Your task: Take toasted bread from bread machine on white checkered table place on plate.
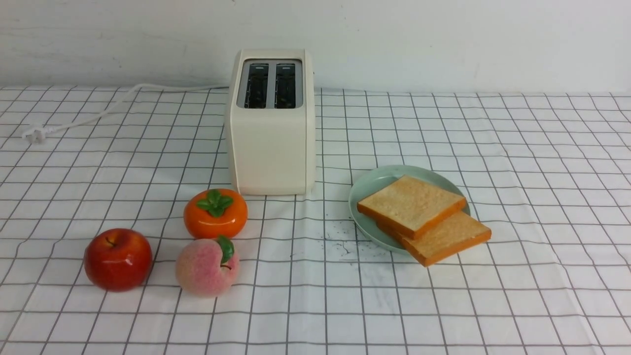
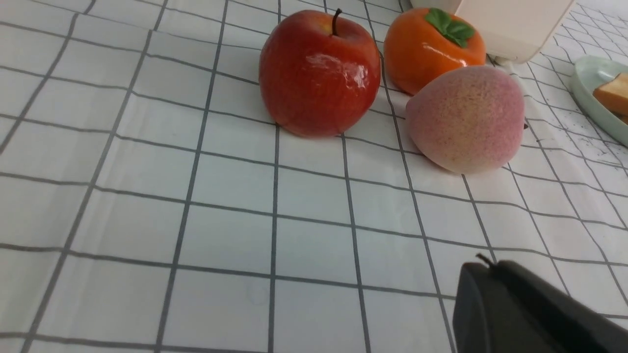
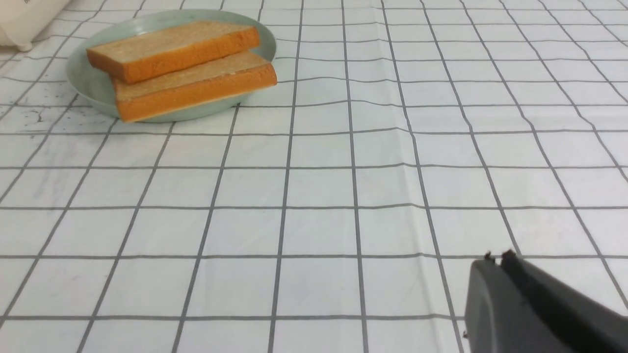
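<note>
Toast stacked on the plate [image 1: 367, 190], both grippers pulled back.
Lower toast slice [image 1: 446, 238] half-covered; left gripper [image 2: 483, 264] and right gripper [image 3: 495, 260] closed, empty; fruit at toaster's [image 1: 271, 143] seven o'clock.

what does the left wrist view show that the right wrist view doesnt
Only the left wrist view shows the red apple, the orange persimmon and the pink peach. Only the right wrist view shows both bread slices stacked on the plate, the lower one overhanging its rim. Both show the checkered table, a toaster corner, and a shut dark hand holding nothing.
</note>
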